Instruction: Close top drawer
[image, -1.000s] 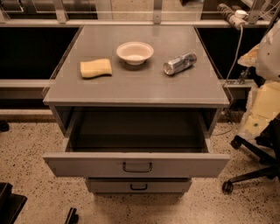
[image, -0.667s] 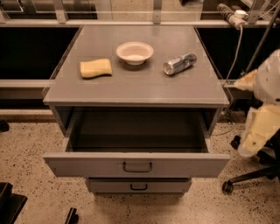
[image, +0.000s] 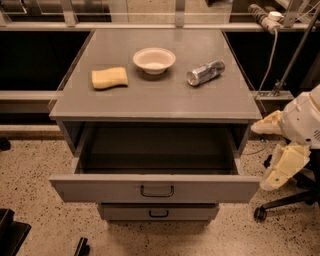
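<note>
Cabinet (image: 155, 102): grey metal unit, centre of frame, standing on a speckled floor (image: 30, 170).

Top drawer (image: 210, 189): pulled well out toward the bottom of the frame. Its dark interior is exposed below the cabinet's top surface. The flat front sits in the lower centre, with a small dark loop handle (image: 157, 190) at its middle. A narrower lower drawer (image: 120, 212) shows just beneath it, its front set well back from the open one.

Gripper (image: 261, 156): at the right edge, mid-height, just off the top drawer's right front corner. No contact is visible. Its two cream fingers (image: 285, 167) are spread wide and hold nothing.

On the cabinet top, in the upper half of the frame: a yellow sponge (image: 109, 78) at left, a white bowl (image: 154, 60) at centre, and a silver can (image: 205, 72) lying on its side at right. All three are apart from one another.
</note>
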